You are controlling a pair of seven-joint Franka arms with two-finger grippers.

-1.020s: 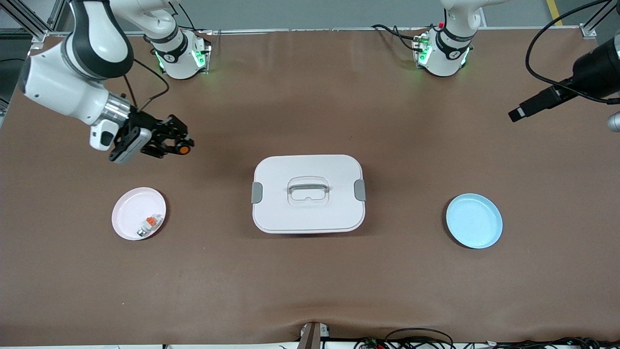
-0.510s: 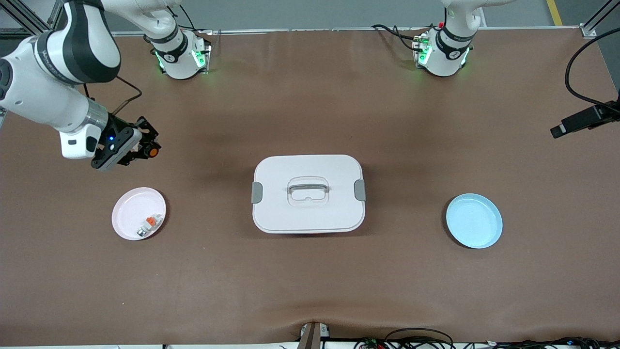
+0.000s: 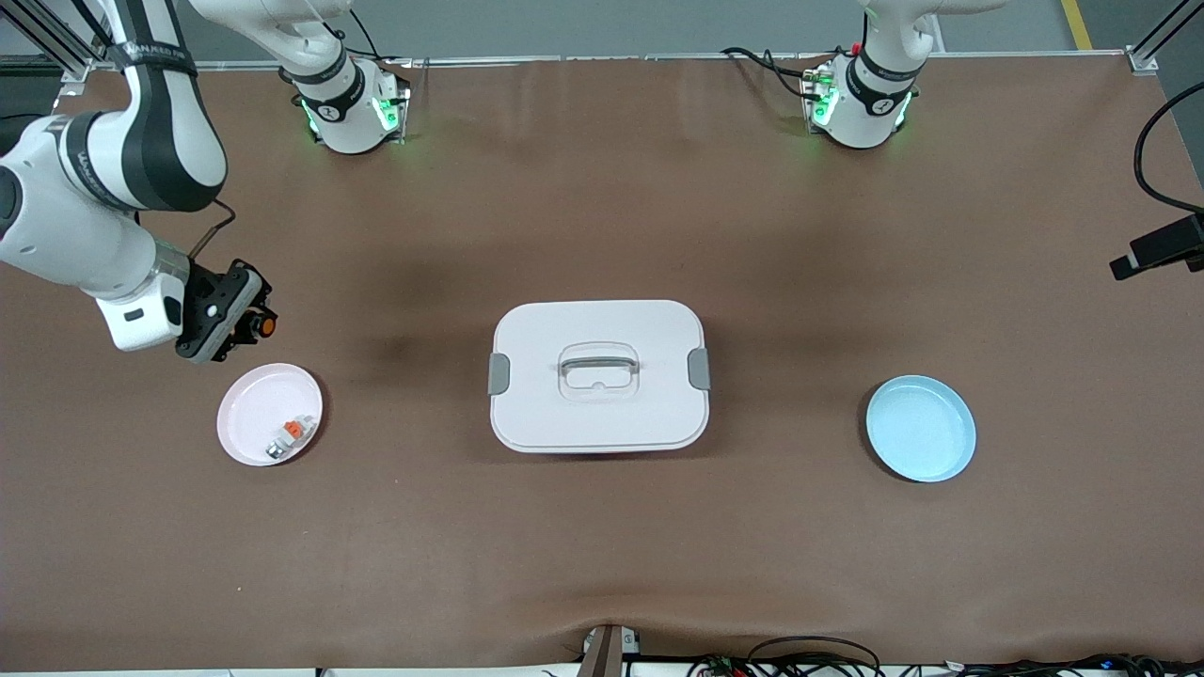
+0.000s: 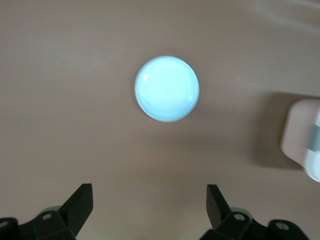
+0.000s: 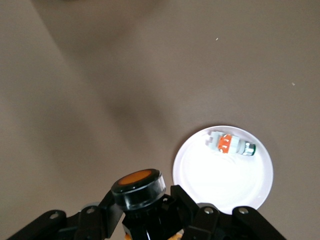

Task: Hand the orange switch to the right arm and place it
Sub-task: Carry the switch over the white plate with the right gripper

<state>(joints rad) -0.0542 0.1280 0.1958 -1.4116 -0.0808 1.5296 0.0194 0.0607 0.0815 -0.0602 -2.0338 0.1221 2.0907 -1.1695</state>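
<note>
Sitting pinched between the fingers of the right hand, the orange switch hangs in the air over bare worktop just beside the pink plate, toward the right arm's end. From the front only its orange cap shows, the black body lost against the dark fingers; the right wrist view gives the switch clearly, cap up, with the hand cut off by the frame's edge. That same view shows the pink plate holding a white-and-silver part with an orange tab near its rim, a detail small and hard to read from the front.

A white lidded box with grey side clips stands mid-worktop, and a light blue plate lies toward the left arm's end.

Only a black piece of the left arm shows at the front view's edge; its hand is only partly in sight there. The left wrist view shows the left hand spread wide and holding nothing, high over the blue plate, with a corner of the box cut off.

Brown matting covers the worktop, rippled at the edge nearest the front camera.
</note>
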